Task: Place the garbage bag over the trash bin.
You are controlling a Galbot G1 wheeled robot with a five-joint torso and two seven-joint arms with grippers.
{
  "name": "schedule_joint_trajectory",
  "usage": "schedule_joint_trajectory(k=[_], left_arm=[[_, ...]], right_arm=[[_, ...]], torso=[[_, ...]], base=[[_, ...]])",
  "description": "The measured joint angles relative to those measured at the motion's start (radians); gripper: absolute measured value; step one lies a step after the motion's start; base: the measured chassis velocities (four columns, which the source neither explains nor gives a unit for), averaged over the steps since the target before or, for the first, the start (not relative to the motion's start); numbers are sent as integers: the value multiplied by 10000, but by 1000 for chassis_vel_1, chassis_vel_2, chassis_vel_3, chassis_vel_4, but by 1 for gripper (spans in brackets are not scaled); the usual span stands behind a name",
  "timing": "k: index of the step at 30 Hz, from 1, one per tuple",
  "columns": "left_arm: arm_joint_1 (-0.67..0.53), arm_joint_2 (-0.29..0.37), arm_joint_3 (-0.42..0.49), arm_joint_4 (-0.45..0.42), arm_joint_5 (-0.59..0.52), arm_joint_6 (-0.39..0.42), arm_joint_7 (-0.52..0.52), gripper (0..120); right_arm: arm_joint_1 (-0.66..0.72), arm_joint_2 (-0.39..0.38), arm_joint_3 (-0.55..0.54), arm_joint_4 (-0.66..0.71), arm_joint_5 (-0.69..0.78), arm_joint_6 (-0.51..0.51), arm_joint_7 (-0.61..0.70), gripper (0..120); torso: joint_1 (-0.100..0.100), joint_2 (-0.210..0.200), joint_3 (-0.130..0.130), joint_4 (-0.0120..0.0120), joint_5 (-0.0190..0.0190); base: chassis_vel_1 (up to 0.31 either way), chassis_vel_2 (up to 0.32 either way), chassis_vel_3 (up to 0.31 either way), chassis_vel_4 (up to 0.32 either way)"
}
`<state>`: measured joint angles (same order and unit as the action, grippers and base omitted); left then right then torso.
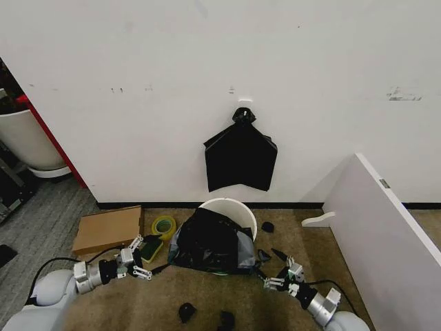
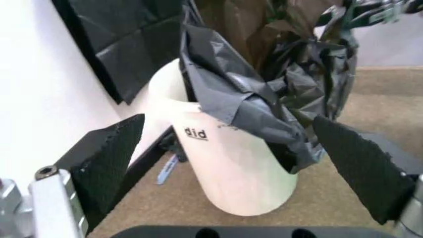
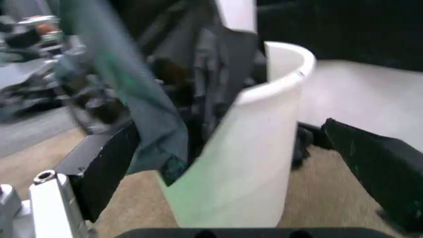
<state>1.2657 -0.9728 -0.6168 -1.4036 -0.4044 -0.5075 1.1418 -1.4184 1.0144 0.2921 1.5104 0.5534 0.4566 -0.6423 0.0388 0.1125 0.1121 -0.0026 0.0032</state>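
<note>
The cream-white trash bin (image 1: 233, 207) stands on the carpet by the wall. The black garbage bag (image 1: 209, 244) is draped crumpled over its near rim and front, and the far rim is bare. My left gripper (image 1: 145, 258) is open, well above the floor just left of the bag. My right gripper (image 1: 271, 268) is open, just right of it. The left wrist view shows the bin (image 2: 231, 168) and the bag (image 2: 264, 99) beyond the wide-spread fingers (image 2: 109, 158). In the right wrist view the bin (image 3: 258, 148) and bag (image 3: 198, 74) stand beyond its spread fingers (image 3: 377, 163).
A flat knotted black bag (image 1: 240, 157) hangs on the wall above the bin. A cardboard box (image 1: 109, 229), a yellow tape roll (image 1: 164, 225) and a yellow-green pad (image 1: 152, 248) lie left. A white board (image 1: 386, 227) leans right. Small black pieces (image 1: 186, 312) lie in front.
</note>
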Motion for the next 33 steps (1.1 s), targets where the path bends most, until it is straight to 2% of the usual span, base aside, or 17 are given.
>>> schedule_joint_trajectory(k=[11, 13, 14, 16, 17, 18, 19, 21, 22, 25, 26, 27, 28, 29, 30, 32, 33], left_arm=[[152, -193, -157, -263, 10, -134, -35, 100], [163, -238, -333, -411, -1, -134, -91, 100], [231, -437, -689, -689, -28, -137, -276, 100], [299, -601, -878, -841, -216, -187, -440, 100], [509, -873, -993, -1128, -1392, -364, -819, 100], [509, -873, -993, -1128, -1392, -364, -819, 100], [684, -1063, -997, -1370, -2418, -347, -994, 100], [837, -1325, -1049, -1618, -3337, -242, -1095, 100], [925, -1667, -1174, -1801, -3774, -188, -1117, 100], [986, -2110, -1317, -1915, -3613, -222, -1121, 100], [986, -2110, -1317, -1915, -3613, -222, -1121, 100], [1013, -2241, -1350, -1967, -3546, -231, -1132, 100], [1074, -2421, -1400, -2070, -3448, -243, -1155, 100], [1118, -2552, -1472, -2160, -3365, -257, -1169, 100], [1129, -2591, -1501, -2190, -3337, -261, -1171, 100], [1201, -2745, -1687, -2367, -3260, -294, -1182, 100], [1211, -2753, -1712, -2383, -3258, -296, -1185, 100]], right_arm=[[-419, -411, 450, 492, -796, 232, -2397, 100], [-368, -575, 802, 636, -1035, 161, -3252, 100], [-218, -684, 1185, 781, -947, 34, -4149, 100], [-90, -693, 1414, 912, -573, -158, -4649, 100], [142, -655, 1702, 1233, 523, -645, -5063, 100], [142, -655, 1702, 1233, 523, -645, -5063, 100], [290, -619, 1771, 1497, 1361, -998, -4972, 100], [556, -579, 1722, 1871, 2401, -1419, -4303, 100], [985, -534, 1391, 2230, 2889, -1770, -2568, 100], [1970, -423, 426, 2748, 2008, -3346, 570, 100], [1970, -423, 426, 2748, 2008, -3346, 570, 100], [2363, -389, 53, 2790, 1740, -4111, 1526, 100], [3119, -320, -558, 2652, 1495, -5537, 3031, 100], [3646, -262, -855, 2414, 1414, -6582, 3693, 100], [3856, -236, -960, 2292, 1386, -7008, 3867, 100], [5049, -20, -1480, 1578, 1179, -9205, 4335, 100], [5245, 23, -1554, 1462, 1113, -9486, 4341, 100]], torso=[[0, 0, 0, -2, 3], [0, 0, 0, -3, 3], [0, 0, 0, -3, 0], [0, 0, 0, -3, 3], [0, 0, 0, 0, 3], [0, 0, 0, 0, 3], [0, 0, 0, 0, -1], [-1, 0, -1, 0, -1], [-1, 0, -2, 0, 0], [0, 0, -1, -3, -1], [0, 0, -1, -3, -1], [0, 0, -1, -2, -1], [0, -1, 0, 6, 3], [0, -1, 0, 6, 1], [0, 0, 0, 5, 1], [1, 0, 2, -3, 2], [0, -1, 2, -4, 3]], base=[[0, 0, 0, 0], [0, 0, 0, 0], [0, 0, 0, 0], [0, 0, 0, 0], [0, 0, 0, 0], [0, 0, 0, 0], [0, 0, 0, 0], [0, 0, 0, 0], [0, 0, 0, 0], [0, 0, 0, 0], [0, 0, 0, 0], [0, 0, 0, 0], [0, 0, 0, 0], [0, 0, 0, 0], [0, 0, 0, 0], [0, 0, 0, 0], [0, 0, 0, 0]])
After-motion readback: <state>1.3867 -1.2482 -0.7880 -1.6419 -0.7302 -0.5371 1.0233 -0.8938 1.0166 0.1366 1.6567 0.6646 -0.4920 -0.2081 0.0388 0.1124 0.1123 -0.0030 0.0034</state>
